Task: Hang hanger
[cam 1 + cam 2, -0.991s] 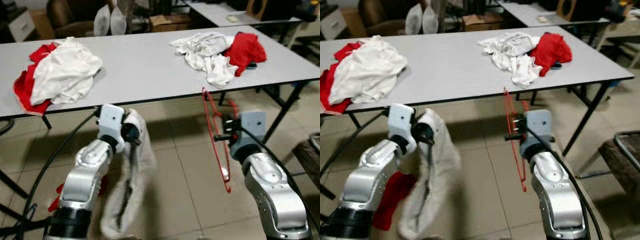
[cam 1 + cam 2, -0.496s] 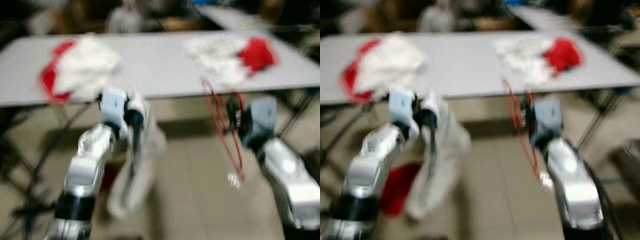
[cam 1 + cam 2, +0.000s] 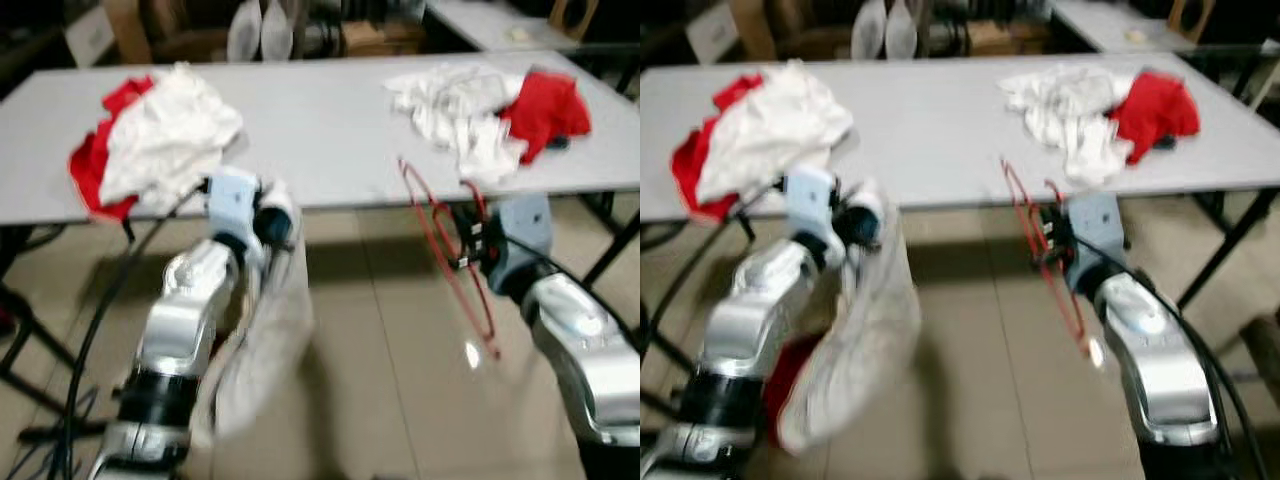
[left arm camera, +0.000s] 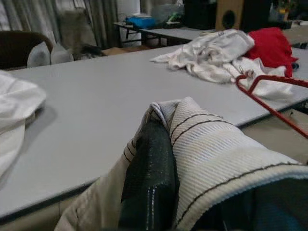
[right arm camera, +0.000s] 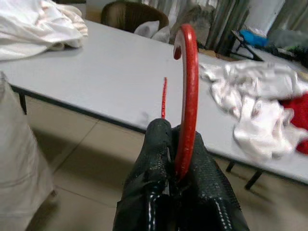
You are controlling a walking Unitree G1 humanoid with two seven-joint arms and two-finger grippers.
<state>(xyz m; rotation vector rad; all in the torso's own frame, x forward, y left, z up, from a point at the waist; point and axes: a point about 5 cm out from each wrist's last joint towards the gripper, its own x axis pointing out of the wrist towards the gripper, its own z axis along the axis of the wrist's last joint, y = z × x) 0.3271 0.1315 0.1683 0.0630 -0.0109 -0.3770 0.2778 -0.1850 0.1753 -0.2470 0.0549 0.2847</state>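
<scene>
Two grippers: both raised in front of the near edge of the table (image 3: 320,130), each holding something.
Right gripper (image 5: 175,159): fingers pinched tight on the neck of the red hanger (image 3: 447,255), just below its hook.
Red hanger: held in the air off the table's near edge, towards the right end; hook uppermost, frame slanting down over the tiled floor (image 3: 380,380); not touching the table.
Left gripper (image 3: 268,225): black fingers (image 4: 149,183) closed inside the ribbed hem of a whitish garment (image 3: 262,345).
Whitish garment: draped over the left gripper, hanging loose below the table's near edge, left of the middle.
Left pile (image 3: 160,135): white cloth heaped over red cloth, at the table's left end, close to the near edge.
Right pile (image 3: 490,105): white garments with a red one beside them, at the table's right end.
Sharpness: both head views are slightly blurred.
</scene>
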